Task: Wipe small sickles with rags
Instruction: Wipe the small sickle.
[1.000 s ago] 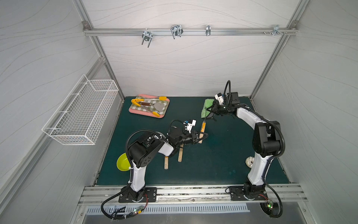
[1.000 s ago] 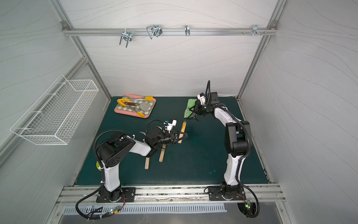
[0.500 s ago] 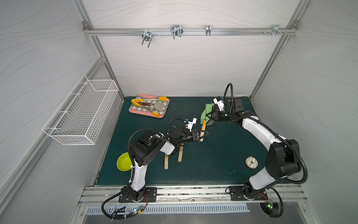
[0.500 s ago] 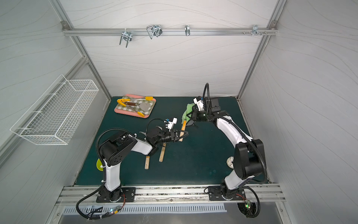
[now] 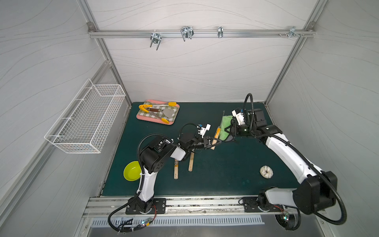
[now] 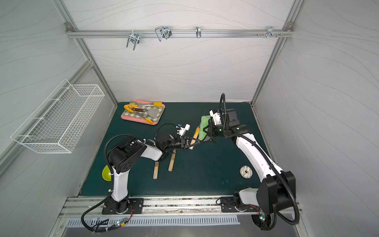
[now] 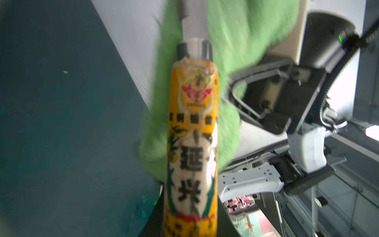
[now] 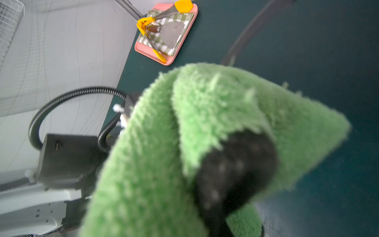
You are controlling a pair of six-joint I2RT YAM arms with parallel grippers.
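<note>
1. Doughnut (image 5: 266,172) at the near right and lime bowl (image 5: 132,174) at the near left lie well apart from the work. Neither belongs to this job, so you can leave both alone.
2. Two small sickles rest flat on the green mat (image 5: 215,180) left of centre, one wooden handle (image 5: 176,171) beside the other handle (image 5: 191,163), both pointing near. Their blades are hidden under your left arm. I judge they are parked within that arm's reach, awaiting their turn.
3. At mid-table your left gripper (image 5: 214,141) is pinched on the handle of the third sickle (image 7: 192,143), nearer than its orange label. It seems raised off the mat, metal pointing far. Gripping the wood leaves the whole blade (image 7: 194,20) free for the cloth.
4. Just beyond, to the right, your right gripper (image 5: 230,131) is clamped on the green rag (image 5: 225,127). The rag lies against the blade close to the handle, with green pile backing the grey metal. I judge a wiping stroke is in hand.
5. At the far left, the pink tray (image 5: 141,118) with tongs (image 5: 151,111) and spatula (image 5: 170,112) sits well apart, out of the way.
</note>
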